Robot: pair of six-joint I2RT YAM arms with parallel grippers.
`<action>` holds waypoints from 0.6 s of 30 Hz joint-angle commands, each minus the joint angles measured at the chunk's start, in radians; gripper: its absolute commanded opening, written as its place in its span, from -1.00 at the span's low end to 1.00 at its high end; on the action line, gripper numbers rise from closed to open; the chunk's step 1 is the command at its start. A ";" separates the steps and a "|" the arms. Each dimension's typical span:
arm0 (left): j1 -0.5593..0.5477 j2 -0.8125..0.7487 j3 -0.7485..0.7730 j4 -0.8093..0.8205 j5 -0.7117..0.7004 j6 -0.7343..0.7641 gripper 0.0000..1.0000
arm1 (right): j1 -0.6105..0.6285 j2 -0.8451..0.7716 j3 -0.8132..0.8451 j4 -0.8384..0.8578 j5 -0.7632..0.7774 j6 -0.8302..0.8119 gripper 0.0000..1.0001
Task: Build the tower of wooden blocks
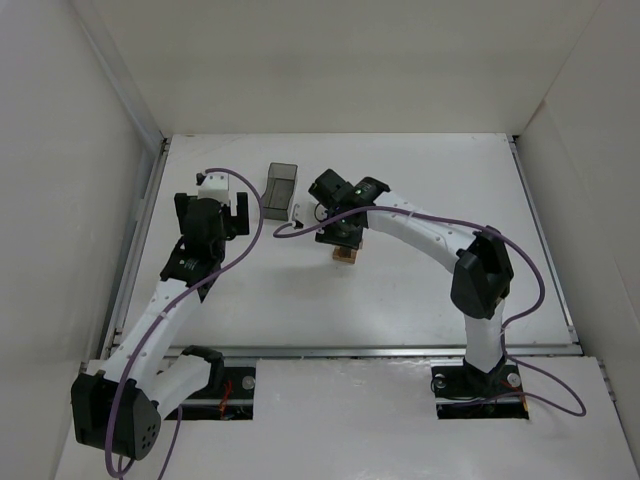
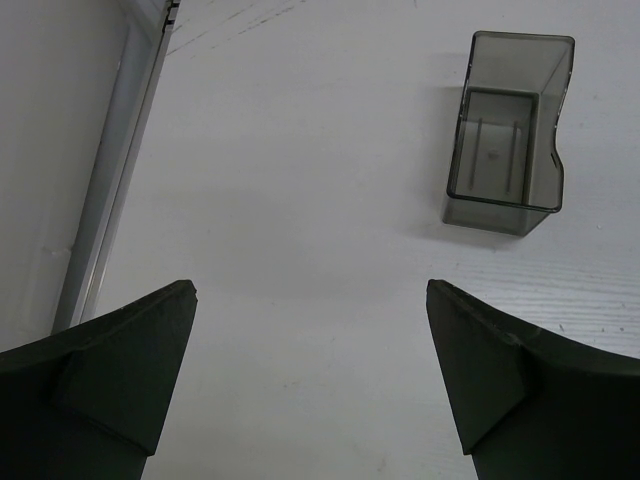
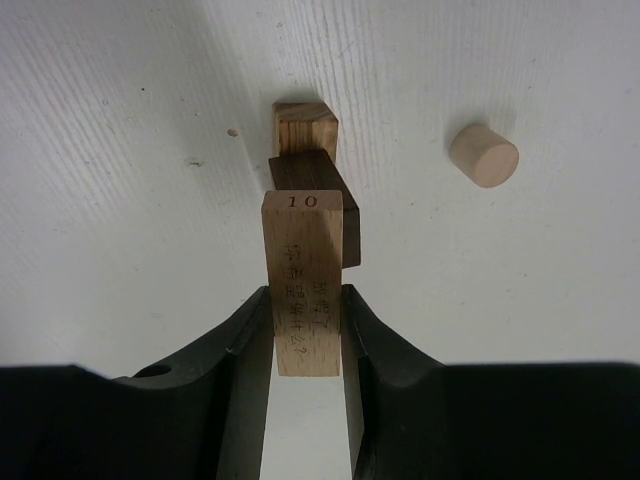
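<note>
My right gripper [image 3: 305,292] is shut on a light-tan wooden block [image 3: 302,250] marked "10" and holds it lengthwise over a small stack. The stack shows a dark brown block [image 3: 303,171] lying on a tan block [image 3: 304,124]. I cannot tell whether the held block touches the dark one. In the top view the stack [image 1: 346,256] sits mid-table just under the right gripper [image 1: 340,238]. My left gripper [image 2: 310,290] is open and empty over bare table, left of the stack [image 1: 232,213].
A dark translucent grey bin [image 2: 510,135] lies empty on the table, between the two grippers in the top view [image 1: 281,188]. A small wooden cylinder [image 3: 484,155] lies near the stack. White walls enclose the table on three sides.
</note>
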 commanded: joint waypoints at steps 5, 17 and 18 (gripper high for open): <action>0.003 -0.017 -0.004 0.022 0.004 0.002 0.98 | -0.007 -0.008 0.056 0.015 -0.019 -0.015 -0.91; 0.003 -0.027 -0.014 0.022 0.004 0.002 0.98 | -0.016 0.021 0.066 0.015 -0.027 -0.024 -0.88; 0.003 -0.027 -0.014 0.013 0.004 0.002 0.98 | -0.016 0.021 0.055 0.015 -0.027 -0.024 -0.88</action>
